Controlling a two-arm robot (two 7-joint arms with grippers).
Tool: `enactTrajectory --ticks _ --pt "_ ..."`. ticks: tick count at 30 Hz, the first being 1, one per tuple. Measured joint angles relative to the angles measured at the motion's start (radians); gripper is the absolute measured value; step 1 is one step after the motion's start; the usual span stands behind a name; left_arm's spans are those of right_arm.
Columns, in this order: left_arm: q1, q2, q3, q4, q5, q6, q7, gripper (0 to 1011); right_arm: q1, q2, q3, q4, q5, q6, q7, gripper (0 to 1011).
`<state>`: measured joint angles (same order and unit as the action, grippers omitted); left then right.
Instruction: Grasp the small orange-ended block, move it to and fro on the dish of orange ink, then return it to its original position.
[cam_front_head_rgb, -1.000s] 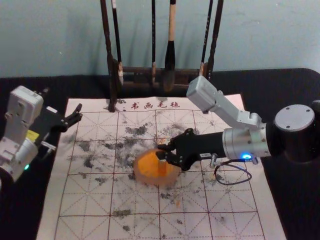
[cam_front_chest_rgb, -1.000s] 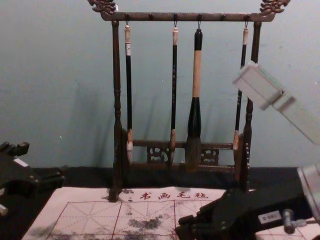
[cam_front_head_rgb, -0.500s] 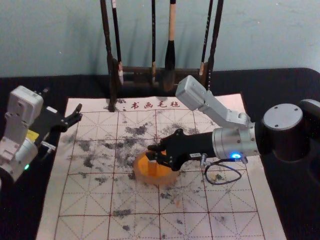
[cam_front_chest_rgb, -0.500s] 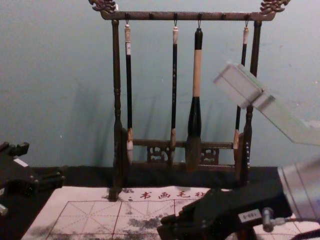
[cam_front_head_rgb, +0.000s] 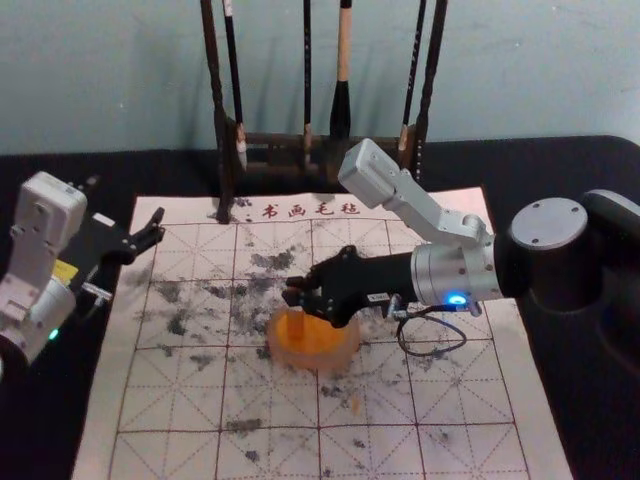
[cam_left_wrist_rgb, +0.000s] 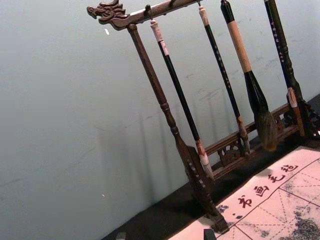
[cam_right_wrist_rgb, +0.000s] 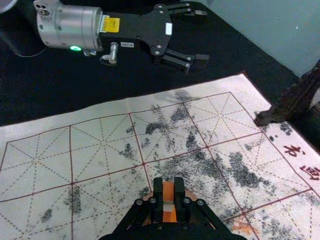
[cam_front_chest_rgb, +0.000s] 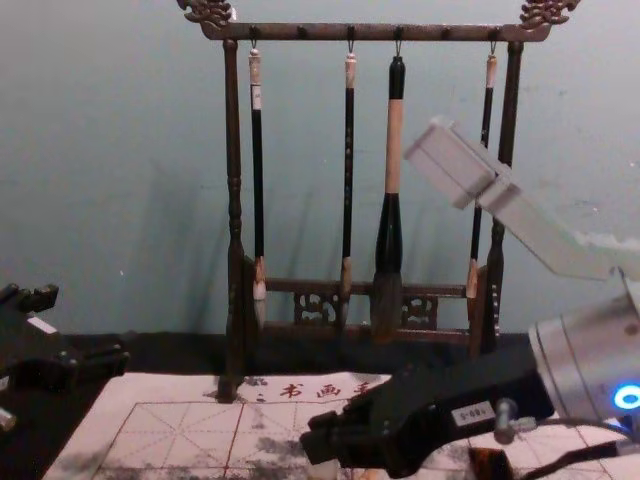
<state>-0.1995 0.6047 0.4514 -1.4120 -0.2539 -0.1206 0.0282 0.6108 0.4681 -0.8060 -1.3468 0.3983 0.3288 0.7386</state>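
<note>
Head view: On a dark table (cam_front_head_rgb: 580, 400) lies a gridded mat (cam_front_head_rgb: 190, 452), spread, we judge, to take stray ink; dark smudges mark it. At its far side stands the rack (cam_front_chest_rgb: 375, 33), where four brushes (cam_front_chest_rgb: 392, 150) hang tips down, presumably to spare their bristles. At the mat's left edge, the left gripper (cam_right_wrist_rgb: 201, 36) hangs idle, jaws spread, out of the way of the work. Near mid-mat, the right gripper (cam_front_head_rgb: 290, 290) reaches in from the right, its jaws pinching the block (cam_front_head_rgb: 296, 325) from both sides; we take the grip as meant to leave the lower end free for inking. Below sits the dish (cam_front_head_rgb: 315, 363), round and low, with a pale, see-through wall. In it lies a broad pool of orange ink (cam_front_head_rgb: 328, 338). The block, roughly upright, is at the dish's left part, its lower end seen against the orange; whether it touches bottom, we cannot tell. The to-and-fro strokes look to be the step in hand, with the return to follow.
</note>
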Motion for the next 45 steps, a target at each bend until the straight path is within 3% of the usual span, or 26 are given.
enactTrajectory --ticks 15,45 --pt "0.000 0.000 0.000 0.000 0.000 0.000 0.000 1001 0.008 -0.012 0.016 0.030 -0.012 -0.003 -0.019 127" --pt "0.000 0.000 0.000 0.000 0.000 0.000 0.000 1001 -0.022 0.044 0.049 -0.002 -0.004 -0.003 -0.008 126"
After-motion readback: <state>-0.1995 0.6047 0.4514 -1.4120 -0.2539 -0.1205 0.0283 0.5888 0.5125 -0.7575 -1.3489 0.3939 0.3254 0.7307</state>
